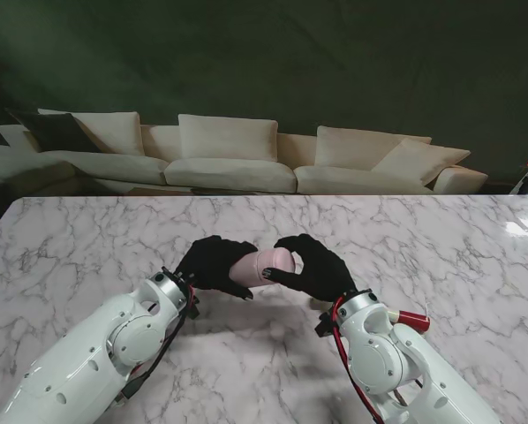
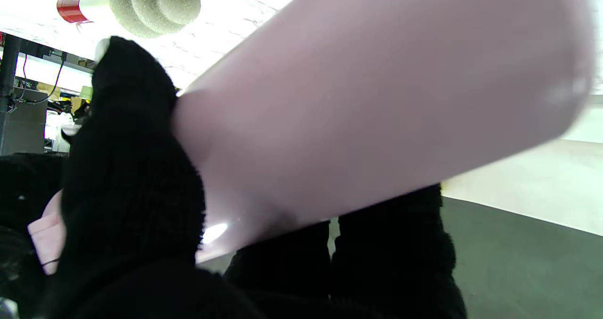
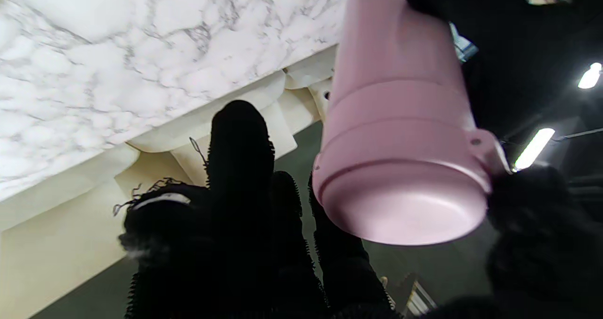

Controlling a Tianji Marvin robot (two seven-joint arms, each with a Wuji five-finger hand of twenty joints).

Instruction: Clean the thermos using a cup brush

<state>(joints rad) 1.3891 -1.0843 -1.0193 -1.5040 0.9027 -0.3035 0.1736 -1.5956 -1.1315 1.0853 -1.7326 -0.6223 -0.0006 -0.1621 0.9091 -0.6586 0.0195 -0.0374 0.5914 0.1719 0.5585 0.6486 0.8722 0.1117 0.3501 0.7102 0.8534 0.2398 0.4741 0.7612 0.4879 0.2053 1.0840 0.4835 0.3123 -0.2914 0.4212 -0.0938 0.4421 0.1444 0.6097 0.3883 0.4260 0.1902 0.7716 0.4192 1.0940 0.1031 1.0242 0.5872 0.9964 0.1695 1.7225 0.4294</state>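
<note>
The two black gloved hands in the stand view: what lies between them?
The pink thermos lies between them, held off the table. The left hand grips its body; the right hand has its fingers around the lid end. The stand view shows this.

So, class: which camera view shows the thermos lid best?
The right wrist view: the thermos lid fills it, sharp. The stand view shows it small between both robot hands; the left wrist view shows only the blurred body.

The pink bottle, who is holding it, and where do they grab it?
The left hand holds the pink thermos off the table: it wraps the body, and the right hand is open around the lid end.
</note>
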